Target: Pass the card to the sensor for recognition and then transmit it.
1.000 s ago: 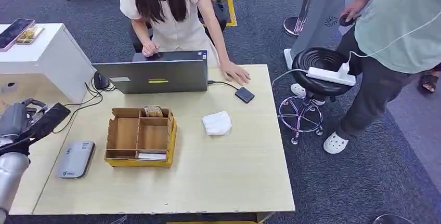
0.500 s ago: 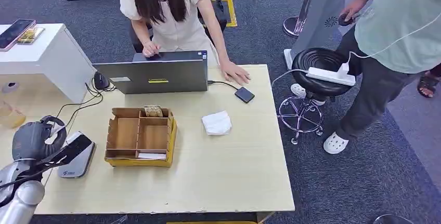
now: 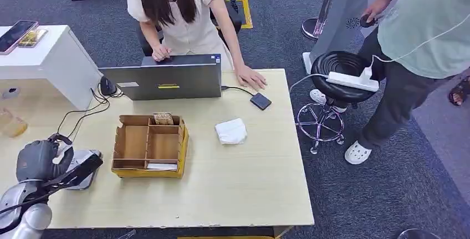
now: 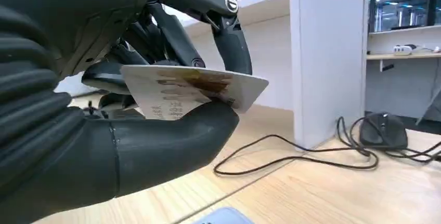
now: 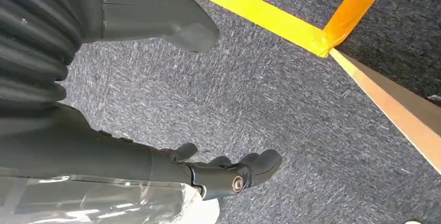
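The card (image 4: 192, 91) is pinched flat in the left hand (image 3: 52, 164), the thick thumb pressed up under it and the darker fingers (image 4: 229, 37) laid across its top face. In the head view that hand is seen at the near left of the table (image 3: 244, 189), at the left edge of the grey sensor (image 3: 83, 161), which is only partly covered by it; whether the card touches the sensor's top cannot be told. The sensor is therefore judged to lie straight below the card, and the left hand is much the nearer, so the coming move is taken to be a short lowering, not a sideways reach. The card's long axis is held roughly level and runs outward from the palm, its free end projecting past the fingertips. The card is thin, stiff and pale, with brown print on its face. The sensor is a flat, rounded slab of smooth grey plastic, the table a light wood-grain board, and the cardboard tray (image 3: 149, 147) beside the sensor is compartmented. The right hand (image 5: 223, 174) is seen hanging over grey carpet, its fingers loosely curled on nothing.
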